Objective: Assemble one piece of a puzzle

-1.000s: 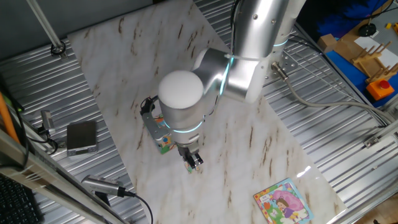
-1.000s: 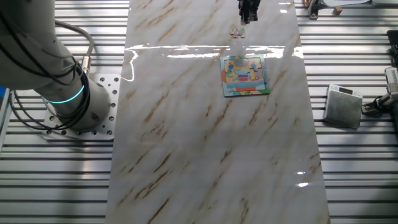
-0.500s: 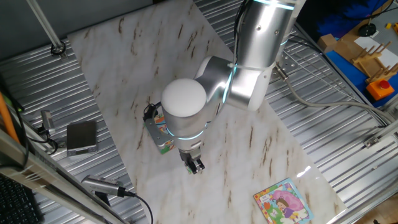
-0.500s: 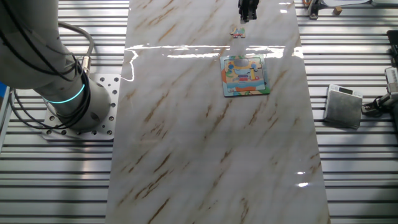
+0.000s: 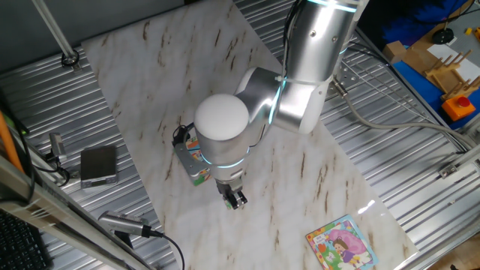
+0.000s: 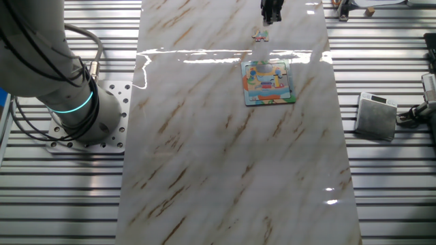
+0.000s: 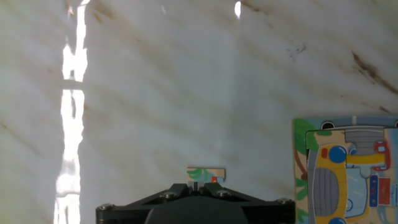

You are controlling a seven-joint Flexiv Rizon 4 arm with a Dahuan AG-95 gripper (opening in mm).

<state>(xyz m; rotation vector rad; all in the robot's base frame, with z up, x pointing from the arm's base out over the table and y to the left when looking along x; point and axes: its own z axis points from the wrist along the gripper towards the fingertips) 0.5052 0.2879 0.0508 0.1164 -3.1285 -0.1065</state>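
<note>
The piece [image 6: 260, 35] is a tiny mottled jigsaw bit lying on the marble top, a short way beyond the puzzle's far edge. The puzzle [image 6: 268, 82] is a small square board with a teal and green border and a cartoon picture. My gripper [image 6: 272, 15] hovers just above the piece with its fingers pressed together and nothing between them. In the hand view the piece [image 7: 206, 173] shows right past my fingertips and the puzzle [image 7: 348, 171] lies at the right edge. In one fixed view my arm hides most of the puzzle [image 5: 196, 175]; my gripper [image 5: 235, 199] is beside it.
A second square puzzle with a pink-dressed girl [image 5: 341, 244] lies at the marble top's near corner. A grey box [image 6: 376, 116] sits on the ribbed metal off the marble. The robot base [image 6: 82, 116] stands at the opposite side.
The arm shifted slightly between one second and half a second ago, and has been still since. The piece and the puzzle have not moved.
</note>
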